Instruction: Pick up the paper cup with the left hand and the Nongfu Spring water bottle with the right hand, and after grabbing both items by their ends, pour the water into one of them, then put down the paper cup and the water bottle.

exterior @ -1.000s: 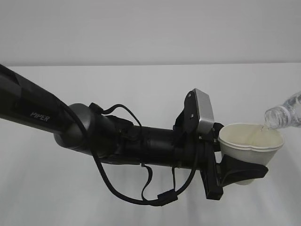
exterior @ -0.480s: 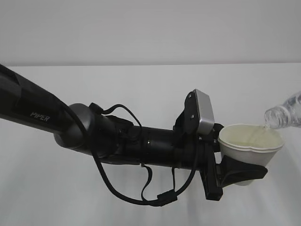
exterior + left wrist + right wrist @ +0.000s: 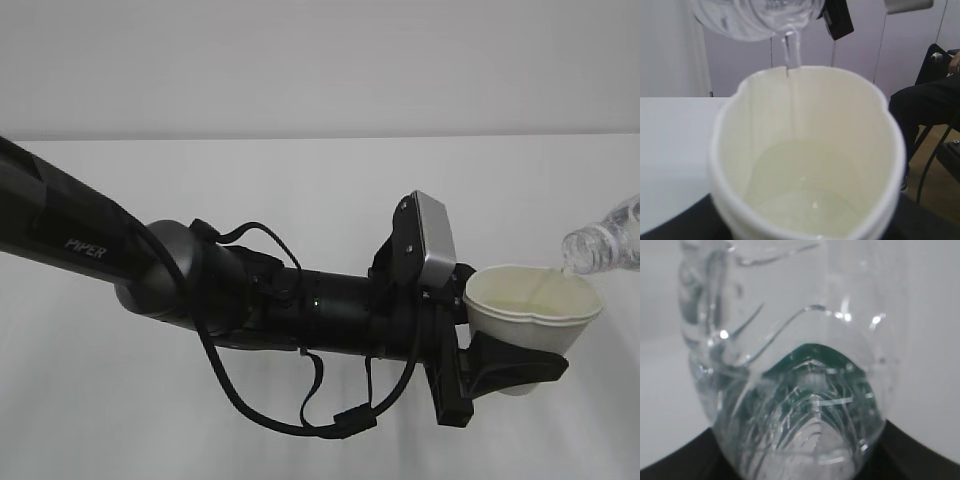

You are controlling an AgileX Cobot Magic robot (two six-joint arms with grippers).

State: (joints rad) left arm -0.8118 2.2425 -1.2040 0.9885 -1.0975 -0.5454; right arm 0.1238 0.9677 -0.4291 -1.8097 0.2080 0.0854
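Two things meet at the right edge of the exterior view: the paper cup [image 3: 532, 300] and the neck of the Nongfu Spring water bottle [image 3: 603, 245]. The left hand [image 3: 505, 365] holds the cup up off the white table [image 3: 300, 200], its black jaws clamped around the cup's lower body, the rim squeezed slightly out of round. The thick arm marked "PIPER" [image 3: 85, 247] stretches in from the left, loose black cables [image 3: 260, 400] looping beneath it.

The bottle is tilted, mouth down over the cup's far rim, and only its neck and shoulder show in this view. From the left wrist camera, a thin stream of the water [image 3: 791, 55] falls from the bottle mouth into the cup, and a pool of clear liquid sits in the bottom. Behind the cup in that view, a seated person's dark-trousered leg [image 3: 925, 105] shows at the right.

The right wrist camera is filled by the ribbed clear base of the bottle, with the dark green label glinting through the plastic. The right hand [image 3: 800, 460] shows only as black pads low at either side of the bottle, closed on its base end.
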